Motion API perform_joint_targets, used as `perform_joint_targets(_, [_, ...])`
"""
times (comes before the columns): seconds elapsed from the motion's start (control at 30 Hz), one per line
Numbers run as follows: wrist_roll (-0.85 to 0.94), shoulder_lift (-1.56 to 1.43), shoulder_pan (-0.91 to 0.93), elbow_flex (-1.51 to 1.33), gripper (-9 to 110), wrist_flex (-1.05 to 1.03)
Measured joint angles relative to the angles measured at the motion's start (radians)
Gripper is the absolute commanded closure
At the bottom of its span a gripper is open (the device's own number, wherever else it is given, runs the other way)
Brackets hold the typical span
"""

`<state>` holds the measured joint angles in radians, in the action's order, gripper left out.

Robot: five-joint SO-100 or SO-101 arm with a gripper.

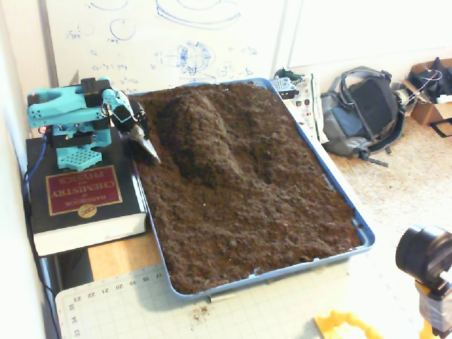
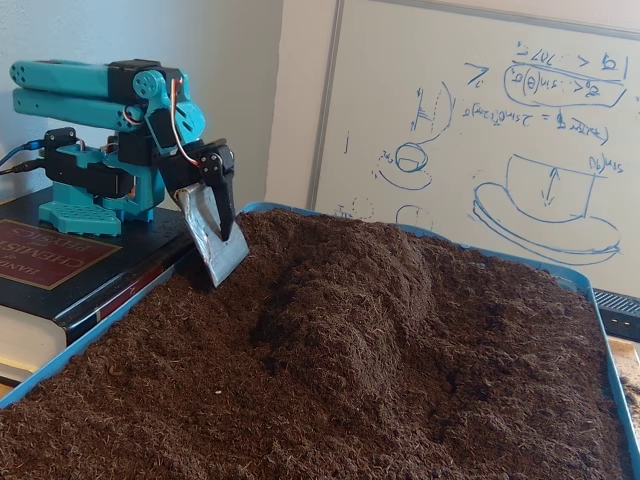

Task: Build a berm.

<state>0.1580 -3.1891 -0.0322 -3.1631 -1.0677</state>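
While your arm is folding low over the book (image 1: 83, 201) at the upper left of the higher fixed view, the jaws (image 1: 150, 154) (image 2: 228, 268) are carrying a grey flat blade whose tip is touching the soil near the tray's (image 1: 337, 182) left edge. Whether they are spread or pressed together, I cannot tell. The berm (image 1: 201, 134) (image 2: 370, 290) is lying just right of the blade, running from the tray's far end toward its middle.
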Motion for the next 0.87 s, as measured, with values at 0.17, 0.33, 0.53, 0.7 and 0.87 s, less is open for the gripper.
perform_joint_targets(0.17, [-0.074,-0.051,0.0,0.0,101,-0.029])
perform_joint_targets(0.33, [-0.097,-0.051,0.0,0.0,101,-0.031])
perform_joint_targets(0.53, [-0.098,-0.051,0.0,0.0,101,-0.031])
perform_joint_targets(0.7, [-0.098,-0.051,0.0,0.0,101,-0.031])
perform_joint_targets(0.87, [-0.098,-0.051,0.0,0.0,101,-0.031])
